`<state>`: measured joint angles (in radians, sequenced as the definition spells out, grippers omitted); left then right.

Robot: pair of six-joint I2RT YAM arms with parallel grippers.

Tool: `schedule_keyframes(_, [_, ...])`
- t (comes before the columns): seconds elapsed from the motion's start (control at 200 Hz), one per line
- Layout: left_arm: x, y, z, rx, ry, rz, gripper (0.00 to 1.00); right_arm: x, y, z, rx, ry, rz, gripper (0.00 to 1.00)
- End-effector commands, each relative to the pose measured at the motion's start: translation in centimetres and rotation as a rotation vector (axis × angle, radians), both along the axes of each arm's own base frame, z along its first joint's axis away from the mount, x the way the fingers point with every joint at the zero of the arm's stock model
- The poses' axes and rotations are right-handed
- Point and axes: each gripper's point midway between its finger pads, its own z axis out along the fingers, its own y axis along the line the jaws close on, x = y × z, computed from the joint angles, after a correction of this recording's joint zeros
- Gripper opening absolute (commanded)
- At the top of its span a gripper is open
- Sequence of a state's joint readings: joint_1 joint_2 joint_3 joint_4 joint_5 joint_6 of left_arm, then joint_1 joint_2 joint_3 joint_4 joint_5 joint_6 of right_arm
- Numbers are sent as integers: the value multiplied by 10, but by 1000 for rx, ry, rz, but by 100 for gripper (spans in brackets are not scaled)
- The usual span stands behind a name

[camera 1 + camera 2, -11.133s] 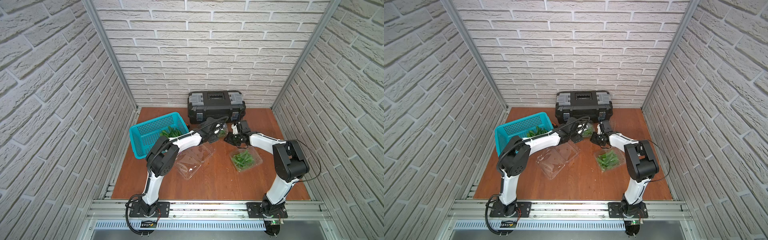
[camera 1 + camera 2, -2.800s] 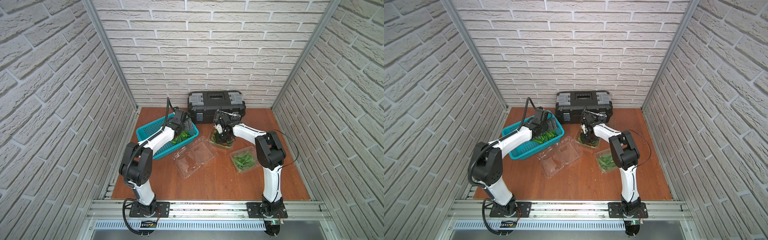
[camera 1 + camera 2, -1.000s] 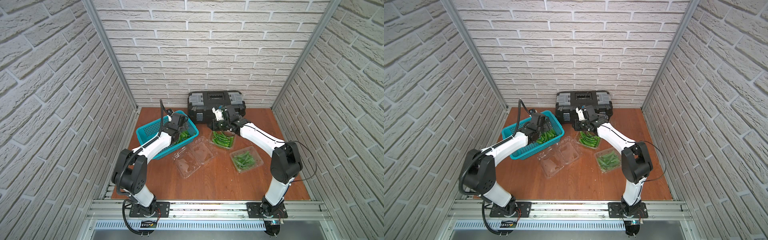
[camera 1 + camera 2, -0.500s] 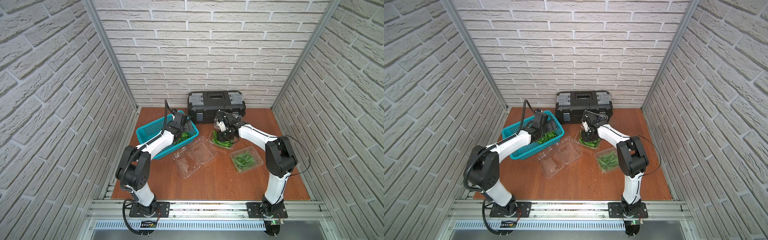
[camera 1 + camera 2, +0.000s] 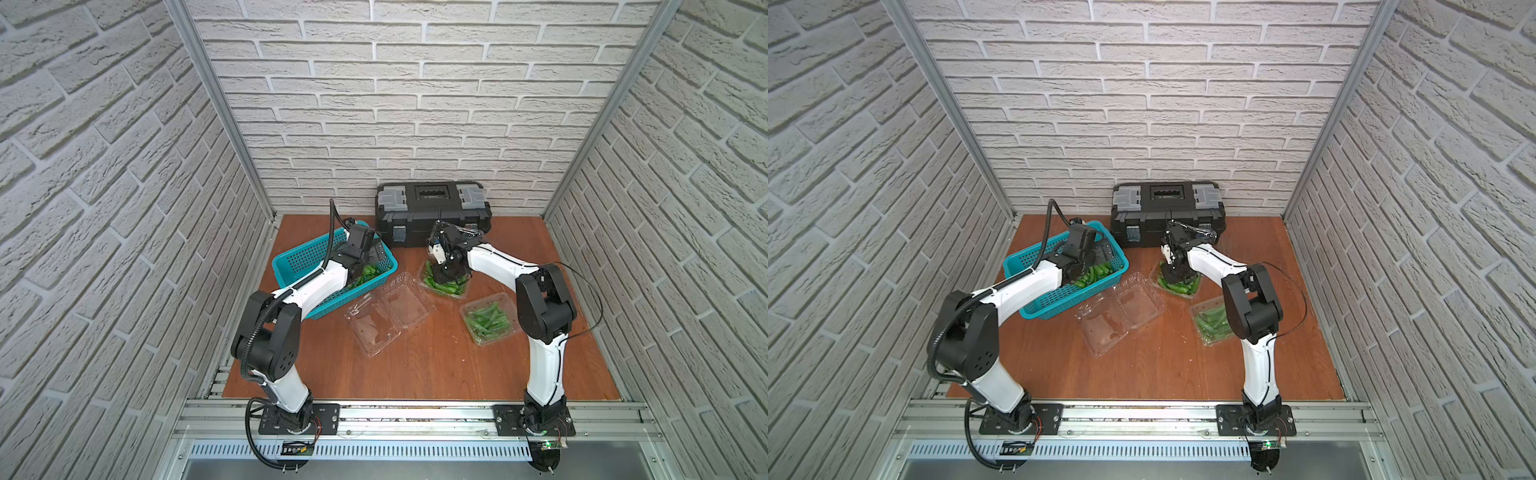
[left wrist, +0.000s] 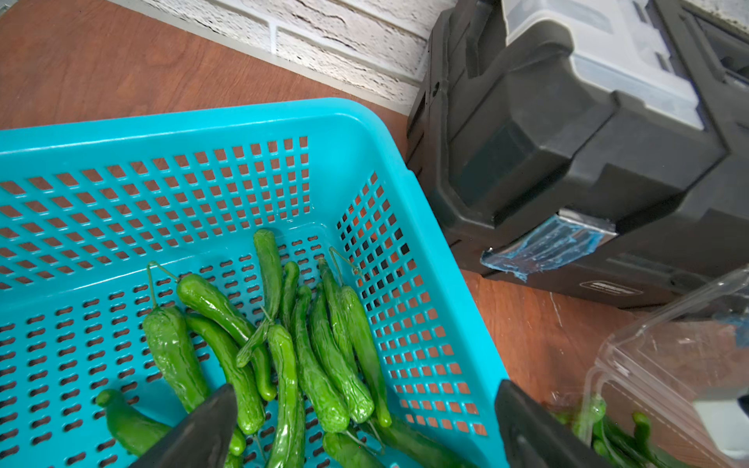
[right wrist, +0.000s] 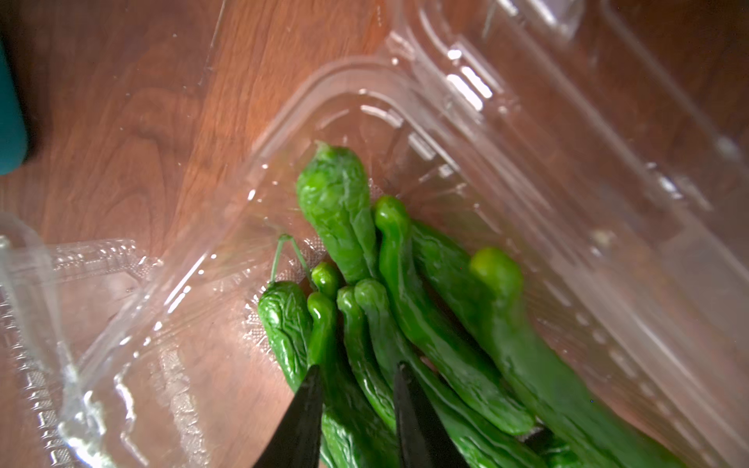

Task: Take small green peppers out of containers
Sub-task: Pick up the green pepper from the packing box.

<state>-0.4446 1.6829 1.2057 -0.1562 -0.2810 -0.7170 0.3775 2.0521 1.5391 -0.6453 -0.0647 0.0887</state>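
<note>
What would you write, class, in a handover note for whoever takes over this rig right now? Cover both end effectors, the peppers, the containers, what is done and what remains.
Left end effector: open, empty, over the teal basket.
Right end effector: down in the rear container, fingers slightly apart astride its peppers; grip unclear.
Done: the empty container lies open; a pile of basket peppers has been gathered.
Left: empty the rear container, then the full container beside the right arm.
</note>
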Motion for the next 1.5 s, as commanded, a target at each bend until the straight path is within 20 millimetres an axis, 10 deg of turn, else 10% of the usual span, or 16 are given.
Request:
schedule_keyframes(0.0, [9,-6,9,-17,-29,-7,98,-10,2,-8,-14,39,28,31])
schedule_keyframes(0.515, [14,-12,4,-24,-14,-24,98,-25,3,-11,0,80,53,28])
schedule_keyframes(0.685, [13,-11,4,-22,-15,-24,98,-22,3,-10,0,64,34,13])
schedule_keyframes(1.14, [12,-1,12,-47,-49,0,98,-5,9,85,93,-137,9,8])
schedule_keyframes(1.49, [-1,47,15,-100,-90,170,98,0,71,187,352,-344,122,7])
